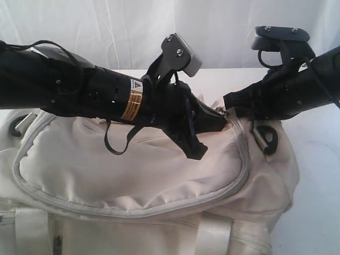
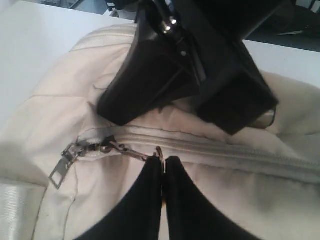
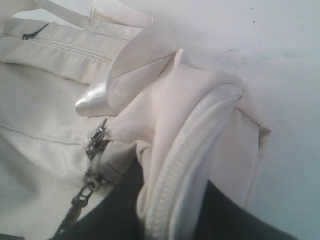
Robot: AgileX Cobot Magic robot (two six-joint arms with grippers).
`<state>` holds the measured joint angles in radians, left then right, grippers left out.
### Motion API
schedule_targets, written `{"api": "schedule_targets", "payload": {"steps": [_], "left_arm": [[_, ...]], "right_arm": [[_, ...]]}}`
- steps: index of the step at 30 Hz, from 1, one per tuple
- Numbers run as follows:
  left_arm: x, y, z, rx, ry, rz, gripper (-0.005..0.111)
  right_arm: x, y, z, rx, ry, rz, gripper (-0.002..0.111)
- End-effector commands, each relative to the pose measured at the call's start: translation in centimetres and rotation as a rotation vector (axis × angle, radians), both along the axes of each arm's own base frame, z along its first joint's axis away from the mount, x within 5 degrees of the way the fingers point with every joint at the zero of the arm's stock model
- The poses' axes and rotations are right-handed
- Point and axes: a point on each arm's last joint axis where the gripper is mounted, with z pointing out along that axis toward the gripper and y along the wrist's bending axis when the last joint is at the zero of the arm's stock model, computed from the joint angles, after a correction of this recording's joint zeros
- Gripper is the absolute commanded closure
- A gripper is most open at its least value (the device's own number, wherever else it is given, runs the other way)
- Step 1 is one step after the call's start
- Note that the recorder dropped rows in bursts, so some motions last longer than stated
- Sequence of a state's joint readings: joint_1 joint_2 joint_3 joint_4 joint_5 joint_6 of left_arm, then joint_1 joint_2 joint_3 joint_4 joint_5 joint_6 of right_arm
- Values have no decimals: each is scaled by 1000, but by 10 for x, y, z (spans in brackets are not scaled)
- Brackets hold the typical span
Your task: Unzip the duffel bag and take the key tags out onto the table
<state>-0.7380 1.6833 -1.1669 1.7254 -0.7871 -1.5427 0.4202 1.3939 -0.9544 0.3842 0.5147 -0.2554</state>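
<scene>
Nearest the table's [image 1: 319, 186] front edge, the duffel bag [image 1: 133, 170] fills the view. A webbing handle [image 1: 215, 236] hangs down its front side. The grey zip piping [image 1: 133, 212] sweeps in a long curve from the left end, across the front and up round the right end. The zip looks closed along all of it, so the task appears barely begun. The key tags are nowhere in view, presumably inside.

Both arms meet further back, at the bag's far right end, beside a black strap ring [image 1: 268, 139]. The left gripper [image 2: 161, 170] has its fingertips pressed together on the end ring of the zip pull [image 2: 150, 152]. The pull's short chain leads back to the slider [image 2: 75, 150].

From the slider the closed teeth run past the fingertips, in the same direction the pull already lies. The coming pull therefore follows that line, first toward the table's front edge round the bag's right end. It then goes leftward along the bag's long front side.

The right gripper [image 3: 172, 205] sits just across the track from the left one. Its jaws are clamped on a bunched fold of bag fabric and piping, which anchors the end the slider must leave. Both arms are at the spot, but only the left one has the pull, so drawing it falls to that arm. Beyond them, bare table reaches to its far edge.
</scene>
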Motion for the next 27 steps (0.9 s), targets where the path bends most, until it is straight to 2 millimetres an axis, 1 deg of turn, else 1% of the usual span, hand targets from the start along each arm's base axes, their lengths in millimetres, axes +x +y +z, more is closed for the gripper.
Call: {"api": "schedule_targets", "payload": {"steps": [1,4,6,8,11,13,15,18,19,21,27], "left_arm": [[-31,-13,5,-26,65,-156,107],[-36,-16,5,-29,100,-162,107],[-36,-16,5,-31,121,-152,107],[-36,-16,5,-30,125,-146,107],[-27,-15,3,-16,120,-48,107],[-27,-15,3,-16,125,-41,107],[-29,-15,4,-25,175,-43,107],[-36,-16,5,-37,206,-116,107],[-42,-16,7,-46,232,-179,107],[-51,-17,9,-57,260,-248,107],[-53,-17,9,-60,291,-264,107]], "right_arm": [[8,-3,19,86,-136,-75,108],[7,-2,19,104,-116,-80,108],[3,-3,22,103,-104,-69,108],[-4,-5,30,111,-113,-59,108],[-17,-10,48,137,-164,-52,108],[-25,-13,58,152,-194,-48,108],[-29,-15,63,165,-208,-49,108],[-27,-15,64,171,-222,-58,108],[-25,-14,64,177,-229,-65,108],[-22,-14,63,182,-249,-78,108],[-11,-11,51,152,-230,-82,108]]}}
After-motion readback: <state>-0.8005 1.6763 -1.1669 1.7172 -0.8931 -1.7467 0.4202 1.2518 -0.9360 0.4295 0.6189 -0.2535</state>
